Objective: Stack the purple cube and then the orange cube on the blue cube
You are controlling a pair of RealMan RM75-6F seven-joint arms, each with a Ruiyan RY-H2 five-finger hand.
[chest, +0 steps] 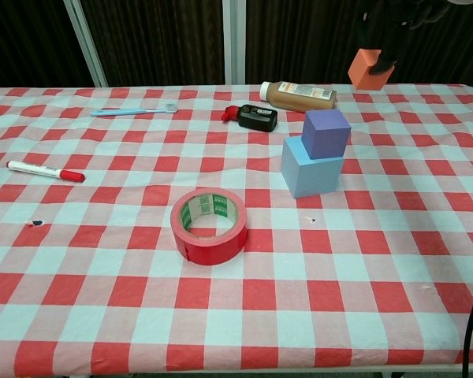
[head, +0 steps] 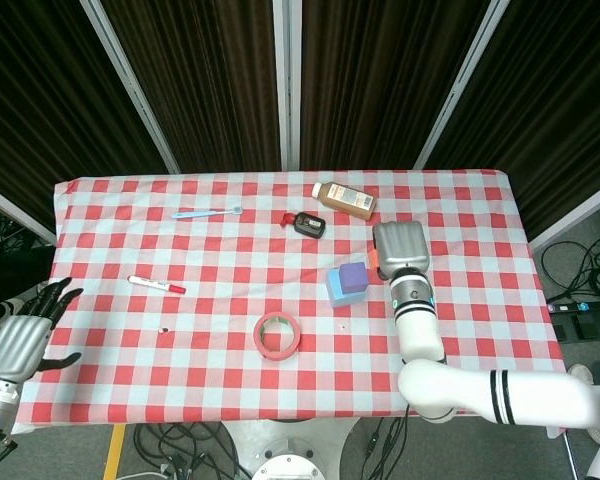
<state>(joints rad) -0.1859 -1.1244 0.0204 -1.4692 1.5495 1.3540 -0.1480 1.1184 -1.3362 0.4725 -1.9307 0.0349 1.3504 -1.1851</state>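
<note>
The purple cube sits on top of the blue cube near the table's middle right. My right hand holds the orange cube in the air, up and to the right of the stack. In the head view the hand covers most of the orange cube. My left hand hovers off the table's left edge with its fingers spread and nothing in it.
A red tape roll lies in front of the stack. Behind it are a brown bottle on its side and a black-and-red device. A red marker and blue toothbrush lie left.
</note>
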